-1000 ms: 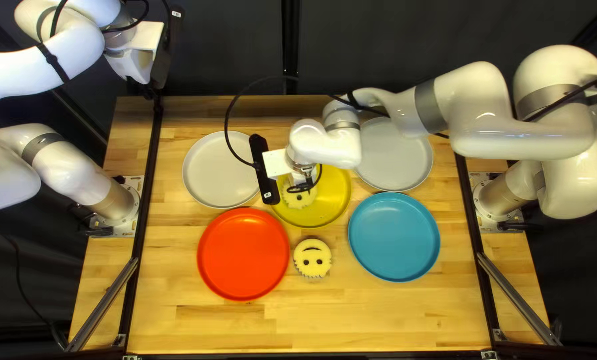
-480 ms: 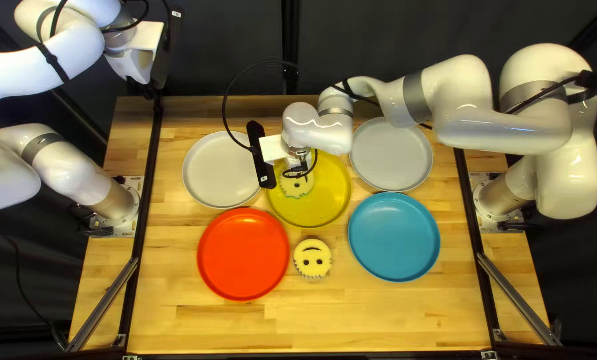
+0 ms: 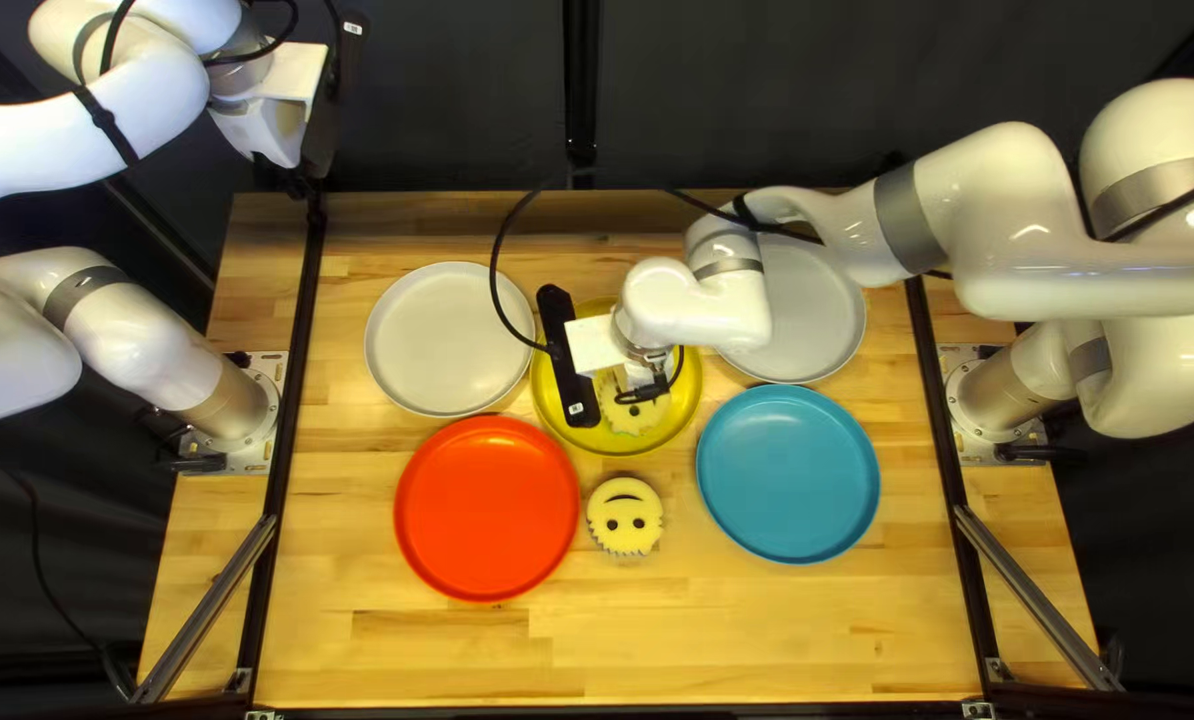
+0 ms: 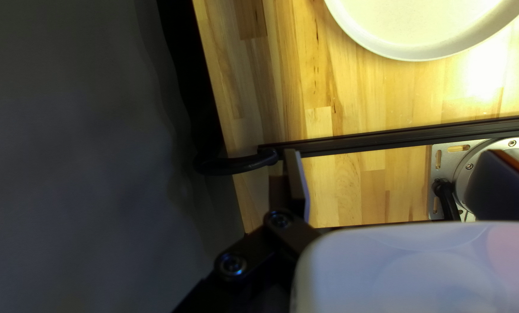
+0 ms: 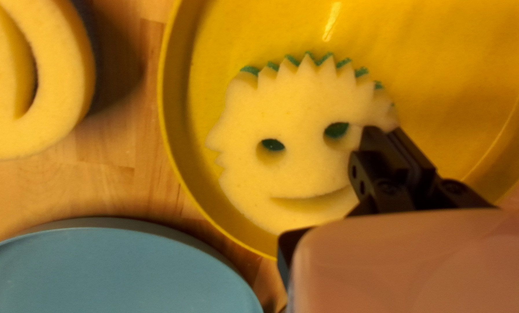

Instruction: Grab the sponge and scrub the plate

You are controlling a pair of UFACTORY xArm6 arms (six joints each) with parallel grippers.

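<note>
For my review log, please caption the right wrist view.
Right gripper gripping a spiky-edged, yellow foam smiley sponge on a round yellow plate.

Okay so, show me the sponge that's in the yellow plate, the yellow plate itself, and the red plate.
Sponge (image 5: 303,165): right wrist view, its face between eyes and mouth.
Yellow plate (image 5: 445,87): right wrist view, bare floor beside the sponge.
Red plate (image 3: 486,507): top left view, middle of its floor.

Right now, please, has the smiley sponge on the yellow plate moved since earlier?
Yes: the smiley sponge has shifted rightward across the yellow plate in the top left view.
</note>
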